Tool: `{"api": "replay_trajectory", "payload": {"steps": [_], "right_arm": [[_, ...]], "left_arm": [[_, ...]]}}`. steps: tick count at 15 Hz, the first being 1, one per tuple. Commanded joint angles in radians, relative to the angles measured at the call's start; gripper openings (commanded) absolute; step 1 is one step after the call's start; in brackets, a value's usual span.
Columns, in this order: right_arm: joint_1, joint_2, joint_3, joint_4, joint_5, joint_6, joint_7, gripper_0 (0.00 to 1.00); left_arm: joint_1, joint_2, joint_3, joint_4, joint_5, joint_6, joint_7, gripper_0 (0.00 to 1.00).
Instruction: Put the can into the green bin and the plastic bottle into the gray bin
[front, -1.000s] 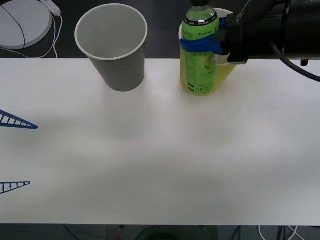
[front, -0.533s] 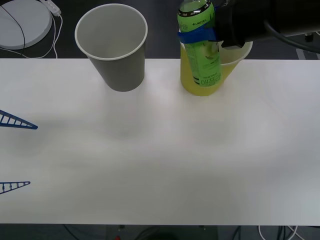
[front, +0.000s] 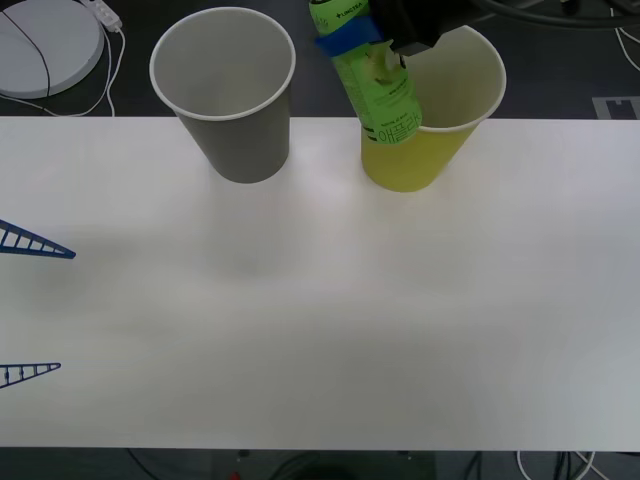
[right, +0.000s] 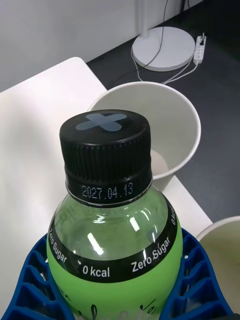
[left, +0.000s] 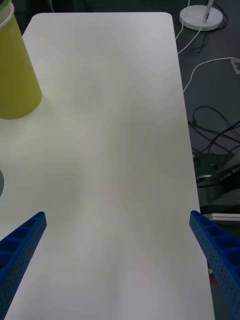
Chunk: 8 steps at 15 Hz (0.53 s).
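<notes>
The right hand (front: 352, 38), clamped on the plastic bottle (front: 372, 75), has lifted it leftward off the green bin (front: 440, 150), toward the gray bin (front: 235, 100); the left hand (left: 117, 255) waits, fingers apart.

plastic bottle (front: 367, 75) lifted higher, tilted, carried by right end effector (front: 372, 38) toward gray bin (front: 227, 90)

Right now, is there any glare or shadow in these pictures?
Right wrist view: bright glints on the clear plastic bottle of green drink, held in the right gripper. Front view: soft shadows on the white table before the gray paper cup and the yellow-green paper cup.
</notes>
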Motion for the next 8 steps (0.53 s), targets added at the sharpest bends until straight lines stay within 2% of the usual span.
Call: {"api": "replay_trajectory", "payload": {"steps": [1, 8], "right_arm": [[-0.072, 0.081, 0.000, 0.074, 0.055, -0.085, 0.000, 0.00], [-0.165, 0.243, 0.014, 0.253, 0.233, -0.114, -0.009, 0.00]], "left_arm": [[0.000, 0.000, 0.000, 0.000, 0.000, 0.000, 0.000, 1.00], [0.000, 0.000, 0.000, 0.000, 0.000, 0.000, 0.000, 1.00]]}}
